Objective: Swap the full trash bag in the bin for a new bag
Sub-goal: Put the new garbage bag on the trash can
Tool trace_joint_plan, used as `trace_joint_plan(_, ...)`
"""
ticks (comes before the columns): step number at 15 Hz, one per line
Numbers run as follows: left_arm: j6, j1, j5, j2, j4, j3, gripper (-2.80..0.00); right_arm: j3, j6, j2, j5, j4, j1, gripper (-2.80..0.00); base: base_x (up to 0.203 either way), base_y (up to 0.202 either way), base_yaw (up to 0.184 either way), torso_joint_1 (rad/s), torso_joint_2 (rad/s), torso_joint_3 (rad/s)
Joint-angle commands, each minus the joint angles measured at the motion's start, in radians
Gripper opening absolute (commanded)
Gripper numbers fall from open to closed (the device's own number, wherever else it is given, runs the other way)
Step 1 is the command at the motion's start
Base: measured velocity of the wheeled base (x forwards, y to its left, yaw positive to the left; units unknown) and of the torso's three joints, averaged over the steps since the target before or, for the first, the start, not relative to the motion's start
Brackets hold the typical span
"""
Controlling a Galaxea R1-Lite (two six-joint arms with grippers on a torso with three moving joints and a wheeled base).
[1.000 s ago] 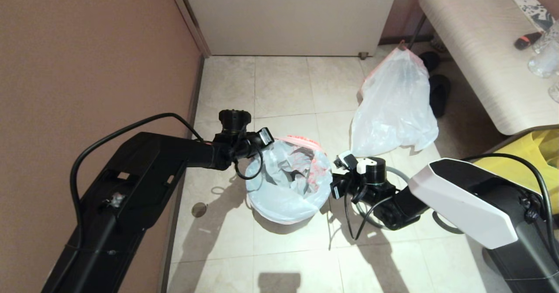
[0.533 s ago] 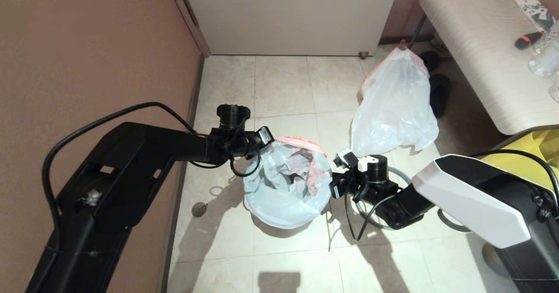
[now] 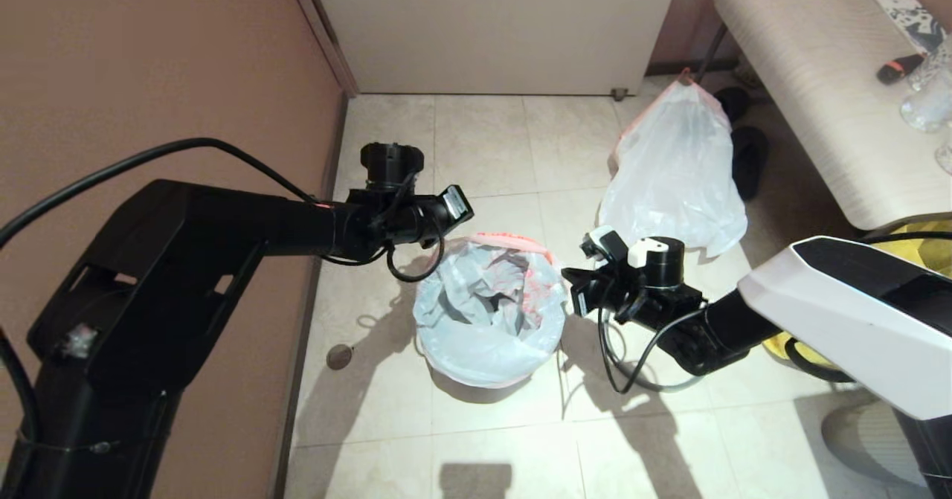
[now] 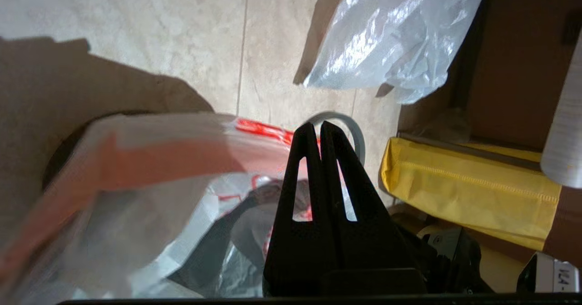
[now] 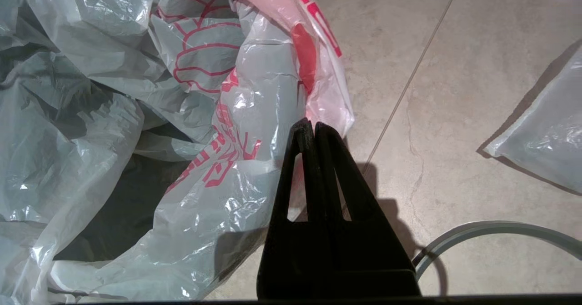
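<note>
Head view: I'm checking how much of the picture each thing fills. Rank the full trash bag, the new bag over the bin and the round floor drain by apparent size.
1. The full trash bag and the new bag look alike; the full one stands farther away, so I won't rank them.
2. The floor drain, smallest by far.

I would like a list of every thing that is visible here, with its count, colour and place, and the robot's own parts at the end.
new bag: one, translucent white with an orange-red hem, draped over the bin.
bin: one, pale, on the floor tiles between the arms.
full trash bag: one, white, on the floor beside the bench.
grey ring: one, on the floor by the right arm.
yellow bag: one, under the bench.
bench: one, beige, far right.
slippers: dark, behind the full bag.
left gripper: shut, at the bag's rim.
right gripper: shut, at the opposite rim.
</note>
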Motion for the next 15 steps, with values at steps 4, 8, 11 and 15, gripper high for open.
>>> trace_joint_plan(4,-0.001,-0.047,-0.002,0.009,0.218,-0.053,-2.8,-0.032,0.072,-0.018,-0.007,-0.006,-0.002,-2.8,0.0,0.0,0.0,0.0,0.0,0.0)
trace_joint_plan(8,0.038,-0.065,-0.002,0.029,0.354,-0.104,-2.8,-0.034,0.078,-0.028,-0.007,-0.007,-0.006,-2.8,0.0,0.0,0.0,0.0,0.0,0.0)
trace_joint_plan(11,0.095,-0.065,0.003,0.085,0.295,-0.116,-2.8,-0.033,0.079,-0.034,-0.007,-0.012,-0.008,-2.8,0.0,0.0,0.0,0.0,0.0,0.0)
trace_joint_plan(15,0.162,-0.042,0.008,0.16,0.094,-0.118,-2.8,-0.028,0.081,-0.044,-0.007,-0.013,-0.008,-2.8,0.0,0.0,0.0,0.0,0.0,0.0)
